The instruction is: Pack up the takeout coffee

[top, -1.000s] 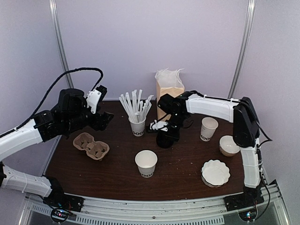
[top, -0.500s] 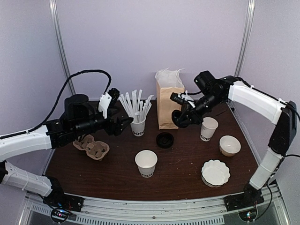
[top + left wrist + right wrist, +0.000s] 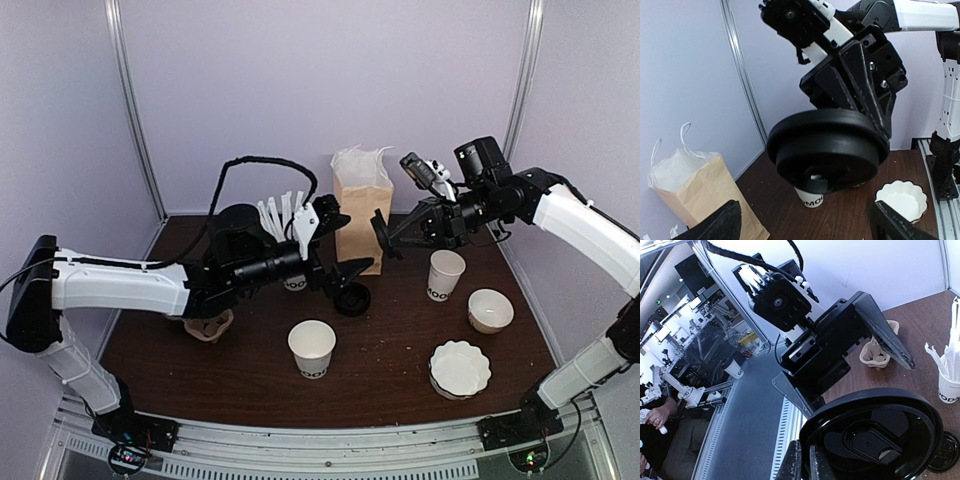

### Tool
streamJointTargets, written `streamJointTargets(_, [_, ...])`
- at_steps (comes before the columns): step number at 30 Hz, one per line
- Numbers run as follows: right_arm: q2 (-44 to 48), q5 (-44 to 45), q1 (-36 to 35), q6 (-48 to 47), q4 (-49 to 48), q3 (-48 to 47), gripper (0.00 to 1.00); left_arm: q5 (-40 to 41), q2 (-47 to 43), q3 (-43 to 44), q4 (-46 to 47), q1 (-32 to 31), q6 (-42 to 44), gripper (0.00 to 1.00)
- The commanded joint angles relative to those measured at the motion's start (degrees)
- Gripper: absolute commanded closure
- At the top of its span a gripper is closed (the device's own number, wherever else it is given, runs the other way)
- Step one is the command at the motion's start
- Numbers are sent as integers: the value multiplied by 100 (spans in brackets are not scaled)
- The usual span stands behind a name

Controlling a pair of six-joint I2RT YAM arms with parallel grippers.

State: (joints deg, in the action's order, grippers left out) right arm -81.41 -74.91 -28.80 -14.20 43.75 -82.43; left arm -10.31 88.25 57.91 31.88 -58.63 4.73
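Soft, even, bright light; faint shadows on the bench (image 3: 230,372). Wrist views bend at edges; the near lid (image 3: 827,150) blurs.

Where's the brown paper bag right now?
Top view: the brown paper bag stands upright at the back centre of the dark table, between the white straws on its left and the right gripper on its right.

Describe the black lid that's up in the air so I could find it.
Find the brown paper bag at the back of the table. Just right of it, the right gripper pinches a round black lid by its rim. Unlike the other lid lying on the table, it hangs in mid-air.
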Motion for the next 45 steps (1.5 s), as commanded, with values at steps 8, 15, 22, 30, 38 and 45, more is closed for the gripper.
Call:
streamJointTargets(8, [27,-693,-3,818,-726,138,93,-298,794,555,1480,-217,139,4])
streamJointTargets(15, [2,-687,-4,936,-868,240,92,-97,983,578,1846,-219,-5,6])
streamJointTargets(22, [-51,-617,-4,954,-924,265,92,-172,1078,692,2016,-218,-299,11])
streamJointTargets(30, [11,-396,21,840,-862,297,73,-89,1068,669,1866,-215,-368,22])
streamJointTargets(38, [484,853,1008,-1190,1470,-146,38,299,-182,729,-994,-214,-455,24])
streamJointTargets(45, [1101,2405,1323,-1199,370,1372,37,275,-893,1862,-5686,-217,-933,25])
